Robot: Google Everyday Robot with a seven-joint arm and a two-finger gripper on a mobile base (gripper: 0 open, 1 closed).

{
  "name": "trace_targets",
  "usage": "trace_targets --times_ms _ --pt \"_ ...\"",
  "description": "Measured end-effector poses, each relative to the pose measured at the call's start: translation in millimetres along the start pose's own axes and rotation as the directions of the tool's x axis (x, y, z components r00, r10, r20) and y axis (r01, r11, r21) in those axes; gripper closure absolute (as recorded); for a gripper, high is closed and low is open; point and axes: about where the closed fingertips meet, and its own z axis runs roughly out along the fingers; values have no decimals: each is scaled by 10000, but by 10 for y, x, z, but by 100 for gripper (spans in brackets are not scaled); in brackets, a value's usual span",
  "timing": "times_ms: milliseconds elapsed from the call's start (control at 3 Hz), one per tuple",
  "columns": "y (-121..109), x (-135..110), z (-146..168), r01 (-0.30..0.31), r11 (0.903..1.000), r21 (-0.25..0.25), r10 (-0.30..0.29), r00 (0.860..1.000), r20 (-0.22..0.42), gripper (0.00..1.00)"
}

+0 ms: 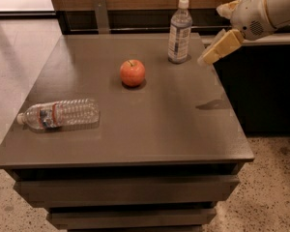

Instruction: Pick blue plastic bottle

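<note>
The blue plastic bottle (179,32) stands upright near the far edge of the dark table (159,124), with a white cap and a pale label. My gripper (216,50) hangs in the air to the right of the bottle, above the table's right edge and apart from the bottle. One pale finger (221,46) points down and to the left toward the bottle's base. The gripper holds nothing that I can see.
A red apple (132,73) sits left of and nearer than the bottle. A ribbed clear bottle (58,114) with a red-and-blue label lies on its side at the front left. A dark counter (261,81) stands right of the table. A wooden wall runs behind.
</note>
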Motion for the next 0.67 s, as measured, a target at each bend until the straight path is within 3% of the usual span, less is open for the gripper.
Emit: trace_targets --times_ms 667 --pt "-259 203 444 -626 9980 5 625 9966 542 0"
